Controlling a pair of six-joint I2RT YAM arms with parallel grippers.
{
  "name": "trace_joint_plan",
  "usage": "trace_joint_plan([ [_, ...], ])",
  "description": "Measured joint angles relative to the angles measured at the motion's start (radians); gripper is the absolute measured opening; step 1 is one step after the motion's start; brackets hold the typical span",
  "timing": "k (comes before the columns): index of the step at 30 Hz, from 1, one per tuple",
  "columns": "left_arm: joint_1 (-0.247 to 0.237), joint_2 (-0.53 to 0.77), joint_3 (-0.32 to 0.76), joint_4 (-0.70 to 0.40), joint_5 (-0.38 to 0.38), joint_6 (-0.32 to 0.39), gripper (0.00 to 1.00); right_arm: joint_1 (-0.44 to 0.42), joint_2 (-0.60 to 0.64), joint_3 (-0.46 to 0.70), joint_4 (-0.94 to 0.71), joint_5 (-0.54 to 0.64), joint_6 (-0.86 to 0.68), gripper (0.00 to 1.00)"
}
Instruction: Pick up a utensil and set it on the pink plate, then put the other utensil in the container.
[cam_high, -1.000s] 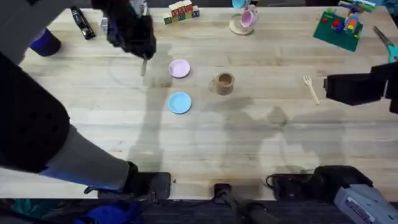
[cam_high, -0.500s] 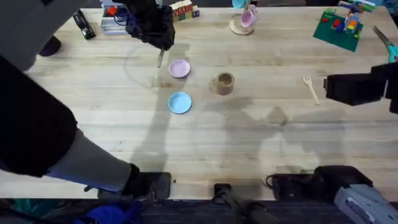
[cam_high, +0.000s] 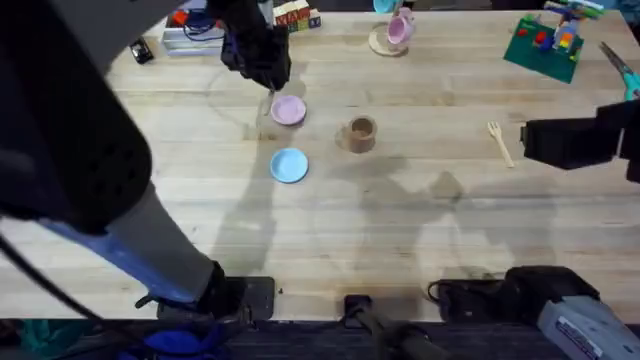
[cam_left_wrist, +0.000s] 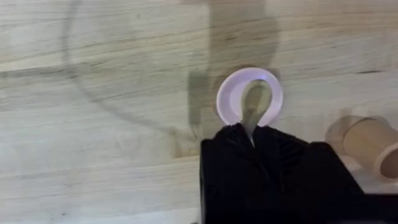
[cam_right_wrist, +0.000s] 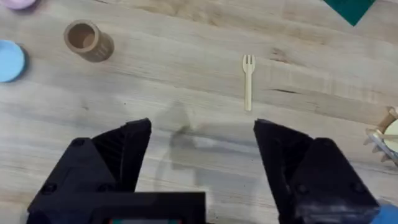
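Left gripper (cam_left_wrist: 250, 134): your fingers are clamped on the spoon (cam_left_wrist: 250, 111), holding it over the pink plate (cam_left_wrist: 229, 99).
Right gripper (cam_right_wrist: 202, 140): your jaws stand wide apart with nothing between them, above bare table (cam_right_wrist: 186, 81).
Fork (cam_right_wrist: 248, 82): lying flat on the table ahead of your right gripper.
Container (cam_high: 361, 133): upright, between the pink plate and the fork, near the blue plate (cam_high: 289, 165).

A pale wooden table (cam_high: 400, 230).
On it lie pink plate (cam_high: 289, 110), blue plate (cam_high: 289, 165), brown cup (cam_high: 361, 133), fork (cam_high: 499, 142).
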Motion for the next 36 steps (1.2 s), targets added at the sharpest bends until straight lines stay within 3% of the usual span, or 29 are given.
trace_joint_plan([
  [12,-0.007,0.084,0.0,0.028,0.003,0.0,0.041,0.0,0.0,0.0,0.0,0.0,0.0,0.996],
  [23,-0.096,0.134,0.0,0.064,0.005,0.0,0.042,0.0,0.0,0.0,0.0,0.0,0.0,0.996],
  [36,-0.087,0.135,0.0,0.062,-0.012,0.0,0.042,0.0,0.0,0.0,0.0,0.0,0.0,0.996],
])
